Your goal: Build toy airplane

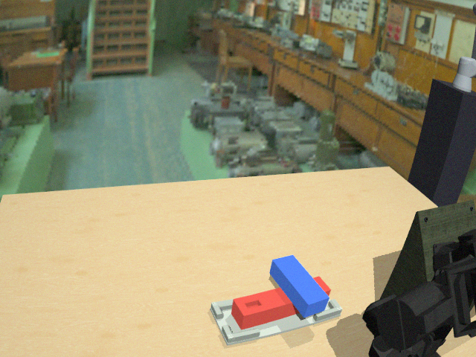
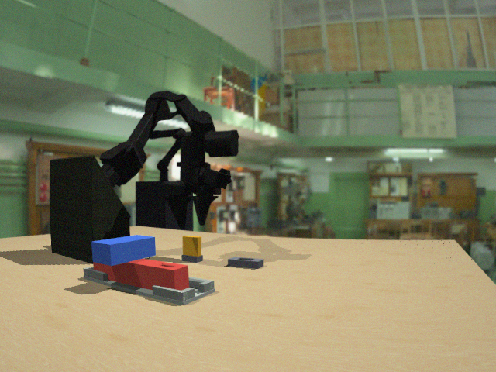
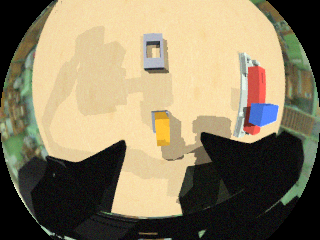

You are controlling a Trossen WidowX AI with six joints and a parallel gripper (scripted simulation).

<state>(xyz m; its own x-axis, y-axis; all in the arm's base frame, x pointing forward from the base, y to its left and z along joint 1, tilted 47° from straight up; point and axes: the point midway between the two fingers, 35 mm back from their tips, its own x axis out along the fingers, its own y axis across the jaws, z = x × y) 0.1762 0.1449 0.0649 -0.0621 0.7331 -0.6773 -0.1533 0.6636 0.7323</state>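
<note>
The red fuselage (image 1: 265,305) (image 2: 162,275) (image 3: 257,82) lies in the grey cradle (image 1: 242,337) (image 2: 173,294) (image 3: 243,90) and looks flat. The blue wing (image 1: 300,285) (image 2: 124,249) (image 3: 263,115) lies across its top near one end, with no clear gap under it; its tab is hidden. The small tail socket at the other end is empty. The yellow tail fin (image 2: 192,246) (image 3: 162,129) stands upright in a small dark holder (image 2: 192,258). My gripper (image 2: 192,225) (image 3: 164,140) is open and empty, above and a little short of the fin in the wrist view.
A second dark holder (image 2: 236,263) (image 3: 154,65), with an empty slot, sits beyond the fin in the wrist view. A dark wedge-shaped block (image 1: 411,253) (image 2: 74,208) stands behind the cradle, and a tall dark block (image 1: 434,142) stands farther off.
</note>
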